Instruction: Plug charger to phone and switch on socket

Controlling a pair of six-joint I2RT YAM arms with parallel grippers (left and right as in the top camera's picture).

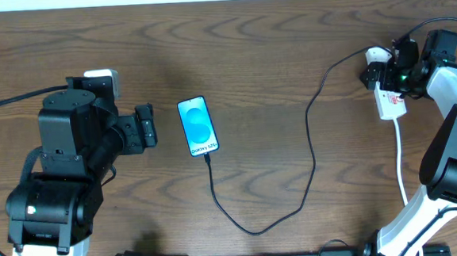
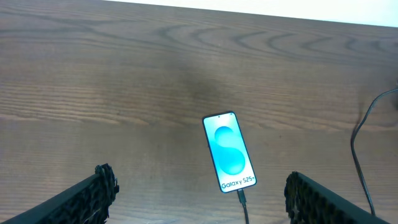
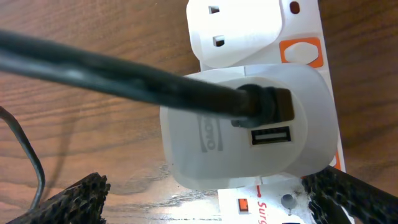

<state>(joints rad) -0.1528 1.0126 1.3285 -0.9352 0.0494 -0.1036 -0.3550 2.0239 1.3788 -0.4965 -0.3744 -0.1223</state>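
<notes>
The phone (image 1: 197, 126) lies face up left of the table's middle, its blue screen lit; it also shows in the left wrist view (image 2: 229, 151). The charger's black cable (image 1: 309, 139) has its tip in the phone's bottom edge (image 2: 241, 198). It loops toward the front and runs up to a white adapter (image 3: 242, 124) seated in the socket (image 1: 391, 102). The socket's white body and small orange switch (image 3: 242, 203) show in the right wrist view. My right gripper (image 3: 211, 205) is open, its fingers either side of the socket's end below the adapter. My left gripper (image 2: 202, 199) is open and empty, left of the phone.
The socket's thick white cord (image 1: 401, 161) runs toward the front at the right. The cable's loop (image 1: 255, 231) lies near the front edge. A second orange switch (image 3: 301, 53) sits beside the socket's free outlet. The table's far edge is close behind the socket.
</notes>
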